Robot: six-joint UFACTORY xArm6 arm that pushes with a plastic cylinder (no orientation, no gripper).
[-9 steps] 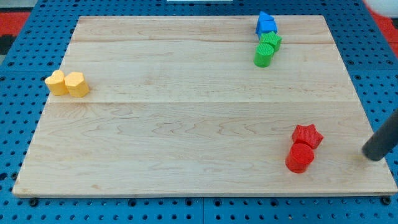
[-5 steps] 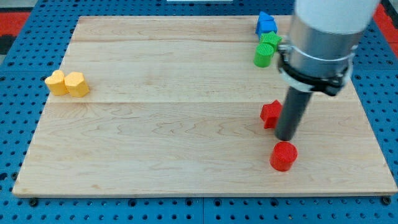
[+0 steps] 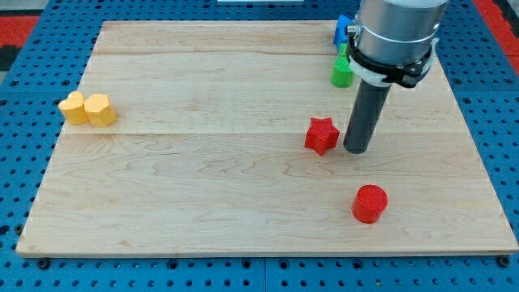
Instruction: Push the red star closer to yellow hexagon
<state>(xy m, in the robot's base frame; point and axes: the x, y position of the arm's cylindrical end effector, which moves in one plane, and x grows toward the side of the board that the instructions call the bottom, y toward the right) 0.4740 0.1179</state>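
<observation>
Reaching down from the view's top right, the arm's grey cylindrical body ended in a black collar, below which the straight dark rod stood nearly upright on the board. It carried no gripper and had hold of nothing; my tip (image 3: pixel 357 151) rested on the wood just to the right of the red star (image 3: pixel 321 135), with only a sliver of a gap or perhaps contact, which I could not tell apart.

That red star lay a little right of the board's centre, its surface finely ribbed, its points blunt. Below and to its right, well apart, sat a red cylinder (image 3: pixel 370 203) with the same ribbed, matte look.

Far across at the view's left edge lay the yellow hexagon (image 3: pixel 100 109), touching a second yellow block (image 3: pixel 73 106) of lobed, heart-like shape on its left. Both were well apart from the star.

At the top right, partly hidden behind the arm, a green cylinder (image 3: pixel 341 74) and a blue block (image 3: pixel 344 29) showed; the blue one's shape could not be made out.

The wooden board (image 3: pixel 203 178) was pale, with long grain lines, resting on a blue perforated surface (image 3: pixel 24 162).
</observation>
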